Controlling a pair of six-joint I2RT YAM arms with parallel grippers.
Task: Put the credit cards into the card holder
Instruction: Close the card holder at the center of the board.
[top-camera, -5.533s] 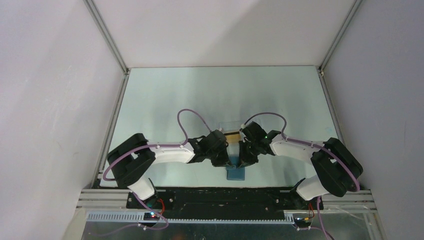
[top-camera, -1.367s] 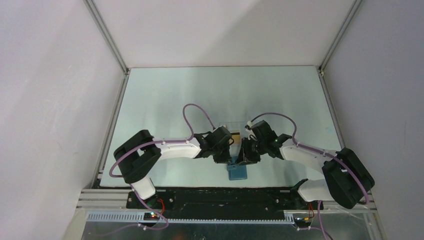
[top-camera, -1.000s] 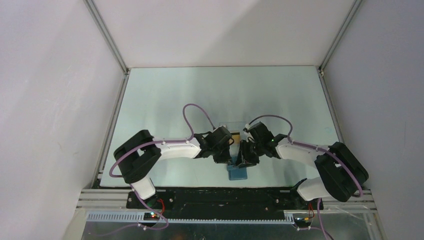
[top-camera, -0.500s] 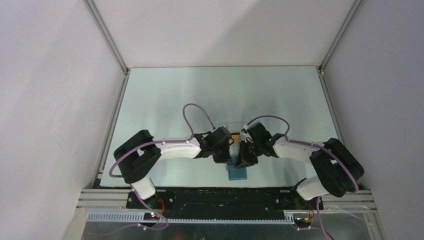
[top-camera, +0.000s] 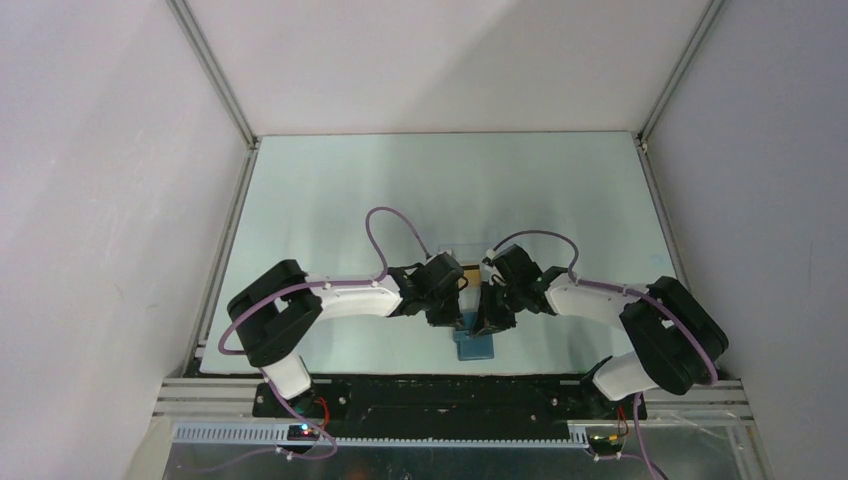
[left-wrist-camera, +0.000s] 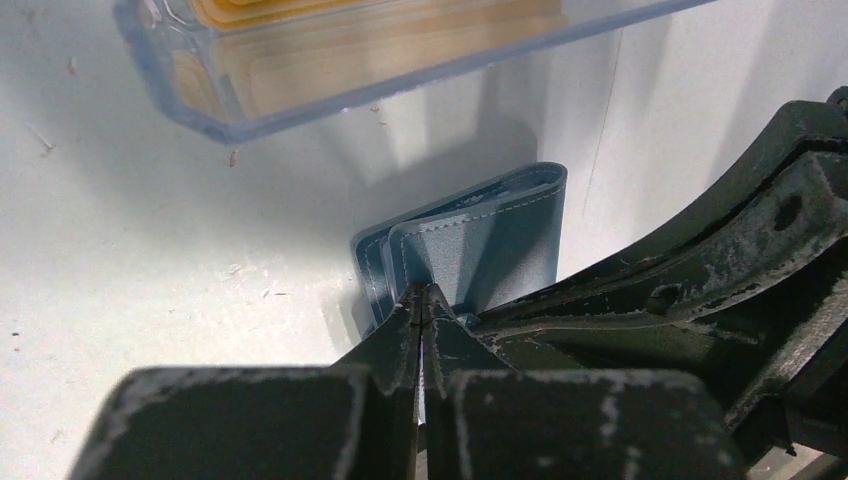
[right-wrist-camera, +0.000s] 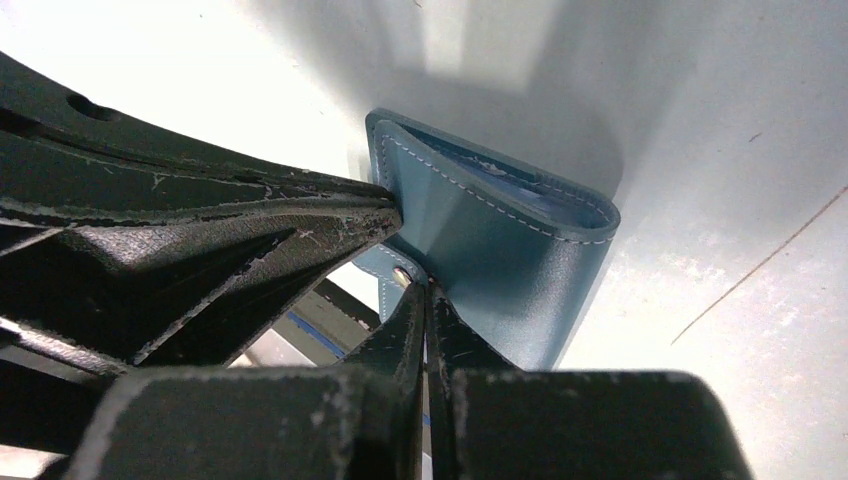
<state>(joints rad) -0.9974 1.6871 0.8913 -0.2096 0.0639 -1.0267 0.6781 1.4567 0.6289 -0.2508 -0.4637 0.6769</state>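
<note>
The blue card holder (top-camera: 474, 346) lies near the table's front edge, partly under both grippers. In the left wrist view it (left-wrist-camera: 490, 240) stands partly folded, and my left gripper (left-wrist-camera: 421, 297) is shut on the edge of one flap. In the right wrist view my right gripper (right-wrist-camera: 425, 290) is shut on the card holder's (right-wrist-camera: 510, 240) flap beside its small metal clasp. Orange-gold credit cards (left-wrist-camera: 400, 50) lie inside a clear plastic box (left-wrist-camera: 200, 110) just beyond the holder. From above, the left gripper (top-camera: 453, 318) and right gripper (top-camera: 487, 320) face each other tip to tip.
The clear box (top-camera: 462, 262) sits right behind the two wrists. The right gripper's black fingers (left-wrist-camera: 700, 280) fill the right of the left wrist view. The left gripper's fingers (right-wrist-camera: 200, 230) fill the left of the right wrist view. White walls enclose the table.
Over the last second and a half the right arm's elbow and wrist shifted slightly left toward the holder. The left arm has stayed still since then.
</note>
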